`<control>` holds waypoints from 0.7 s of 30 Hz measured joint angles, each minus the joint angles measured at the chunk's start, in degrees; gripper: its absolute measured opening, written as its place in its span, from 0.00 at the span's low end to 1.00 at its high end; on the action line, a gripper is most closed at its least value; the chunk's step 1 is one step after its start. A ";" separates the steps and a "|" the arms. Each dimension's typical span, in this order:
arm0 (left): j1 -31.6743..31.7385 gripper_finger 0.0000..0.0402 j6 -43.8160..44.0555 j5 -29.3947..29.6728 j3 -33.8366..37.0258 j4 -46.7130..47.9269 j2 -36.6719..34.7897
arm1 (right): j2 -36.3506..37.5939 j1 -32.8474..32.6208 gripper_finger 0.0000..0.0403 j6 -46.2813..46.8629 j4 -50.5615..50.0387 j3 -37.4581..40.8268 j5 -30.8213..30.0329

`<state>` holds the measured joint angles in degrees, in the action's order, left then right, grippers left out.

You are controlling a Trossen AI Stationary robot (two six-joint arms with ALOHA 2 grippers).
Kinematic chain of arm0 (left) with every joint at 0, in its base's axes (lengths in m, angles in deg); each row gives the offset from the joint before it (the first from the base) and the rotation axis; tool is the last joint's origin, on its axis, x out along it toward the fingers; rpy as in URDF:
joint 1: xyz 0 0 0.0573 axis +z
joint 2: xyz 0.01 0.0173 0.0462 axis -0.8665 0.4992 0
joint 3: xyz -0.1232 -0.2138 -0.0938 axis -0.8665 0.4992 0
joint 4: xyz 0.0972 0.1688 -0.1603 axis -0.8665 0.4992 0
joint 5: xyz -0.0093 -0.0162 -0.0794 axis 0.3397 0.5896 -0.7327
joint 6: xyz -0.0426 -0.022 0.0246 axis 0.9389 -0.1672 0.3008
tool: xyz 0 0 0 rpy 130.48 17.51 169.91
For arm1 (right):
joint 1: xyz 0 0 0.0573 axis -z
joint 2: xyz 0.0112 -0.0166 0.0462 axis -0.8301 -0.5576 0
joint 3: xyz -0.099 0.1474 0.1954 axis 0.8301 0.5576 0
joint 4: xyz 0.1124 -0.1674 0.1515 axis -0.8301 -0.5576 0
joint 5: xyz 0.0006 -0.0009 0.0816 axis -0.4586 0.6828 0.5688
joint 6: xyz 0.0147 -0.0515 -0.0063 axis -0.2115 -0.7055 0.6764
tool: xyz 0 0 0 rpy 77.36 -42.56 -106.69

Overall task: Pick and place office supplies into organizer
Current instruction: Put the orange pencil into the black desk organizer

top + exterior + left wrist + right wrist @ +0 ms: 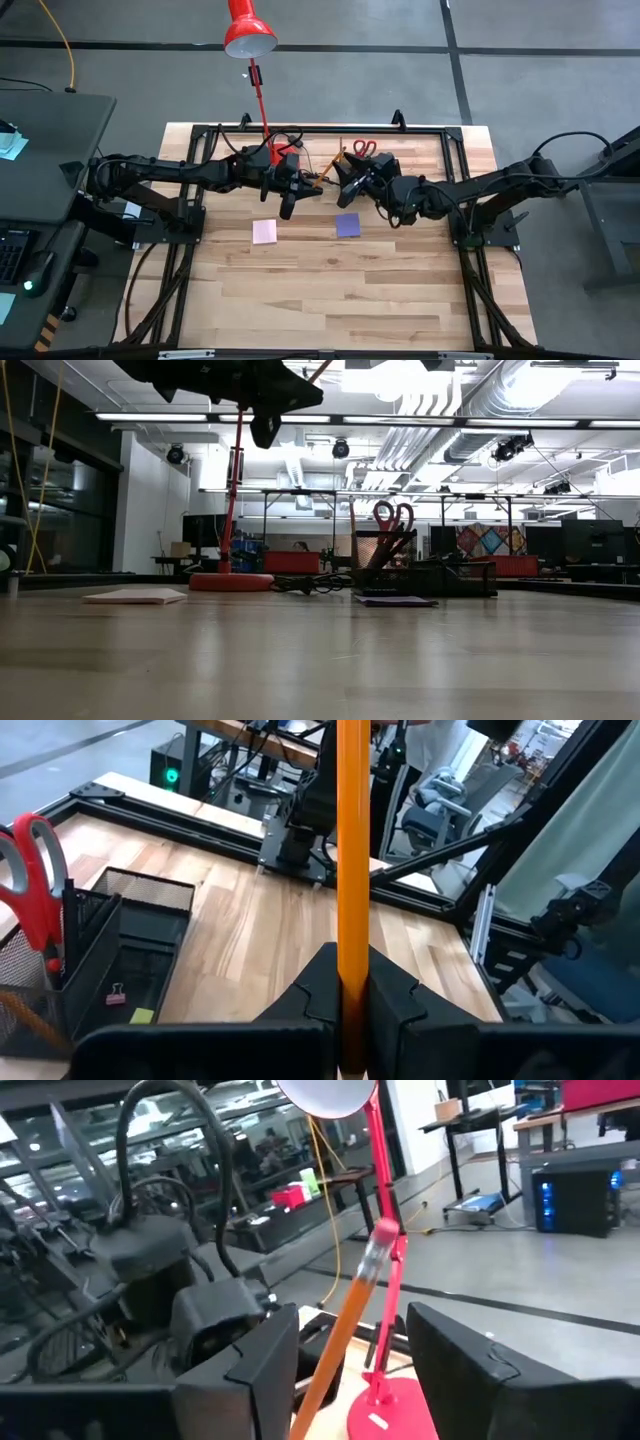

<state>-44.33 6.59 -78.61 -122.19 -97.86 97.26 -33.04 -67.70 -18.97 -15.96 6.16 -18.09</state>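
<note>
My left gripper (352, 995) is shut on a thin orange pencil (352, 840) and holds it above the table, near the lamp's base (272, 152). My right gripper (350, 1370) faces it, open, with one finger on either side of the pencil's upper part (345, 1325); I see no touch. The black mesh organizer (130, 935) stands on the table with red-handled scissors (35, 870) upright in it. A pink pad (264, 232) and a purple pad (347, 225) lie flat on the wood. My left gripper pinches the pencil's shaft (352, 955) between its two fingers, which come at it nearly level and lie across it. The pencil stands steeply, a little tilted, with its eraser end (376, 1252) up, and is lifted clear of the table.
The red desk lamp (248, 35) leans over the far edge, with its base and a black cable (305, 584) beside the organizer. A binder clip (117, 992) and a small yellowish piece (142, 1015) lie in the organizer's tray. A black frame (460, 150) rims the table.
</note>
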 joint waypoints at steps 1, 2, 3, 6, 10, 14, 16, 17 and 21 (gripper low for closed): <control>0.00 0.01 0.00 -0.05 0.00 0.02 0.00 | 0.00 0.50 0.43 0.03 0.18 0.00 0.83; 0.00 0.01 0.00 -0.10 0.00 0.02 0.00 | 0.00 0.89 0.43 0.02 0.42 0.00 1.65; 0.00 0.01 0.00 -0.13 0.00 0.02 0.00 | 0.00 1.28 0.42 0.03 0.77 0.00 2.63; 0.00 0.01 -0.32 -0.19 0.00 0.07 0.00 | 0.00 2.34 0.36 0.31 1.38 0.00 6.72; 0.00 0.02 -1.10 -0.62 -0.09 0.20 0.00 | 0.01 3.62 0.21 0.07 3.17 0.00 12.10; 0.00 0.02 -1.81 -0.67 -0.09 0.48 0.00 | 0.02 4.68 0.03 0.52 3.72 0.00 16.93; 0.00 0.02 -2.75 -1.07 -0.09 0.46 0.00 | 0.02 4.82 0.03 1.93 3.64 0.00 16.07; 0.02 0.03 -3.47 -1.54 -0.09 0.74 0.02 | 0.02 4.80 0.02 1.90 3.47 0.00 15.82; 0.95 0.13 -4.45 -2.63 -0.09 6.66 -0.92 | 0.71 4.67 0.01 0.48 3.01 0.00 13.87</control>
<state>-43.37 2.14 -81.24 -122.27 -91.21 96.34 -32.33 -63.03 -18.49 -12.95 6.16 -4.22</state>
